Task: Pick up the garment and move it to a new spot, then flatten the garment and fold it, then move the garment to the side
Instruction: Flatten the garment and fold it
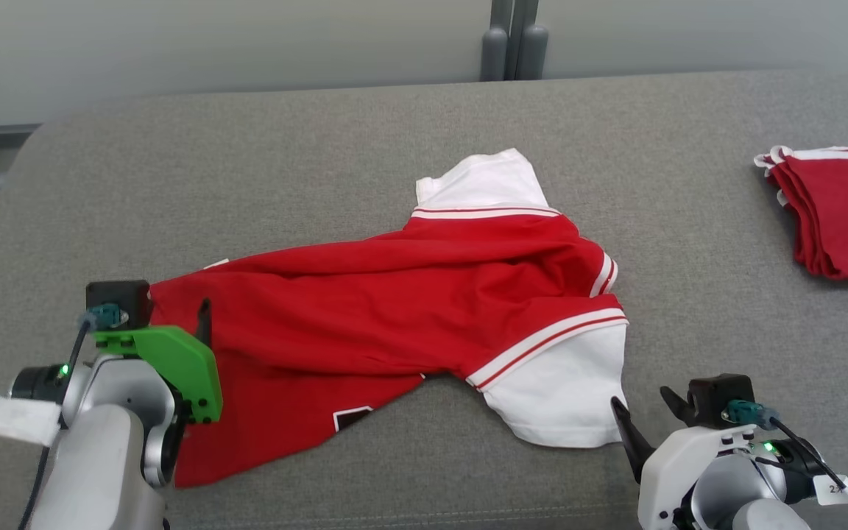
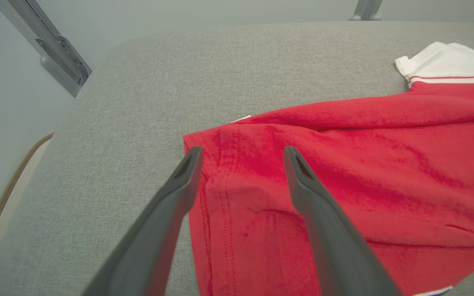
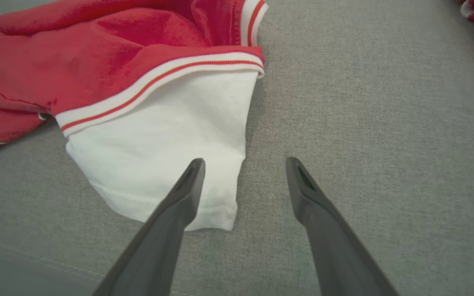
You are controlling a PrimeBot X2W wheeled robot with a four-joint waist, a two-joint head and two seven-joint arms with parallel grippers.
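Red garment (white sleeves) lying left-to-right, hem leftward, both jaws apart, empty

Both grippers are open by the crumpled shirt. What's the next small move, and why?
Probably lower the left gripper and close it on the red hem corner lying between its open fingers. The garment is bunched, not flat, and nothing is held yet; the right gripper, also open, hangs at the edge of the white sleeve, one finger over cloth and one over bare table.
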